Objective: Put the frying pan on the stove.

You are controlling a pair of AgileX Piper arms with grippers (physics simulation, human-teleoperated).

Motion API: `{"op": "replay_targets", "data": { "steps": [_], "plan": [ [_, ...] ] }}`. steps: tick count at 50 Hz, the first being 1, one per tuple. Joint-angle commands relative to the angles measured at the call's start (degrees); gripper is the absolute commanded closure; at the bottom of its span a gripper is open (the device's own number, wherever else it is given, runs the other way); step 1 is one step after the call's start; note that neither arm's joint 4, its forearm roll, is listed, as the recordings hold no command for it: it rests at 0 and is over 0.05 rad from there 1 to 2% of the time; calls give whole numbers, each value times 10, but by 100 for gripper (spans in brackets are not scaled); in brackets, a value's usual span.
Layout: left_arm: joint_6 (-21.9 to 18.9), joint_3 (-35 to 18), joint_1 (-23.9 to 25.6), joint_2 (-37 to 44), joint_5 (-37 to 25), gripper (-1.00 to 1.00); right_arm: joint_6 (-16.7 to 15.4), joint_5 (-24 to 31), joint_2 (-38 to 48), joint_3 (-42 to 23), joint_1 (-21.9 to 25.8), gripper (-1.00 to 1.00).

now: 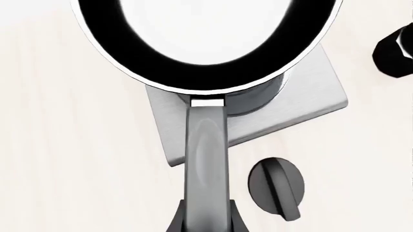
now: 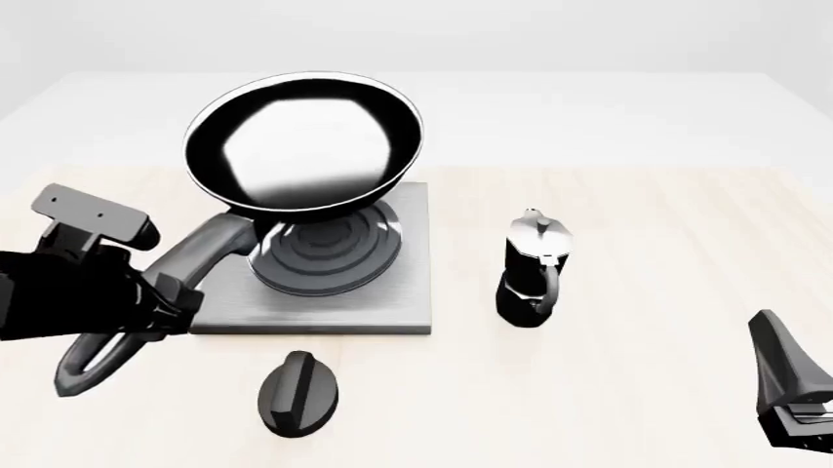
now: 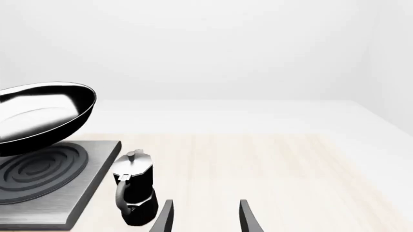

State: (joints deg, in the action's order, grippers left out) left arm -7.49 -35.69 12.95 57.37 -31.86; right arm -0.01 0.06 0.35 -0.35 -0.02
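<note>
— Fingers first: what are they doing?

— Left fingers (image 2: 167, 297) are clenched on the pan's long handle, partway along it, so the loop end sticks out behind the grip. Right fingers (image 3: 205, 215) are spread apart with nothing between them, parked low at the near right, well clear of the work.

— Why carry it by the handle?

— My guess: it lets the arm stay off to the side while the bowl swings in over the stove (image 2: 390, 302).

— Where is the frying pan (image 2: 303, 141) now?

— In the air, above the far part of the stove's rings, tilted so its inside faces the front camera. From the right wrist, a gap shows under it. It needs levelling and lowering.

— How does it look?

— Large, round, glossy black with a bright sheen inside, thin pale rim, grey handle.

— Anything nearby on the bench (image 2: 625, 390)?

— A coffee pot (image 2: 535, 268) just right of the stove, and a knob (image 2: 300, 392) near its front edge.
</note>
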Motion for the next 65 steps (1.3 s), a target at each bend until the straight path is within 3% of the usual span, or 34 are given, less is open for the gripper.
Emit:
{"op": "replay_targets", "data": {
  "steps": [1,4,27,65],
  "plan": [
    [-2,23,1,-39,8,100,0,0,0,0,0,-100],
    [20,32,21,-44,12,100,0,0,0,0,0,-100],
    [3,99,8,-63,36,100,0,1,-1,0,-1,-100],
    [-7,109,3,4,104,100,0,0,0,0,-1,-100]
  ]
}}
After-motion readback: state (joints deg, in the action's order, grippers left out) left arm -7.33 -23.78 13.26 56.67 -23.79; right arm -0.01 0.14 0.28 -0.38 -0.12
